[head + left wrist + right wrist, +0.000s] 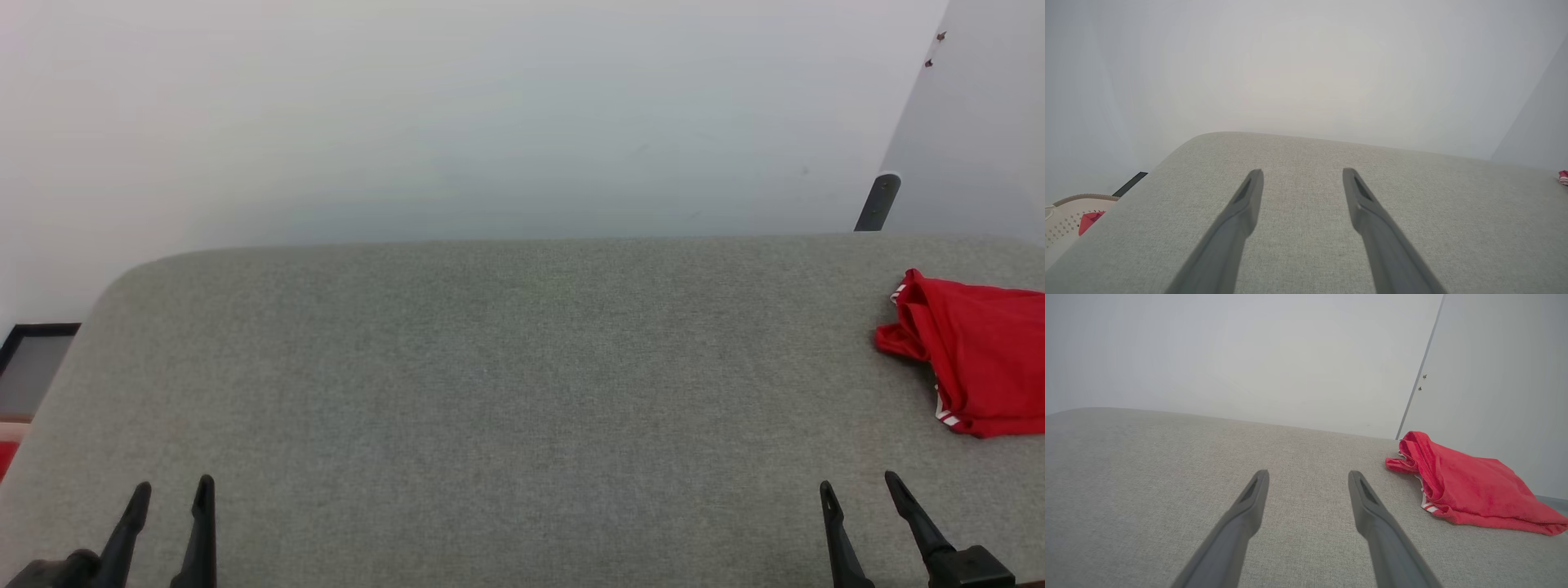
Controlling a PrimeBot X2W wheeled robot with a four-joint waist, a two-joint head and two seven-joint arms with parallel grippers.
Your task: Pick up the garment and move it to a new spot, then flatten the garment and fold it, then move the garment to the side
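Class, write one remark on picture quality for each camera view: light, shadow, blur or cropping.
Head view: soft, even light, hardly any shadow; the garment is cropped by the right edge. Left wrist view: hazy, washed-out wall; the left gripper blurs toward the bottom edge. Right wrist view: the garment is crisp, with a thin shadow beneath it.

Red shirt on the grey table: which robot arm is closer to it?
Right. The right gripper sits just near-side and left of the crumpled red fabric shirt; the left gripper is far off to its left.
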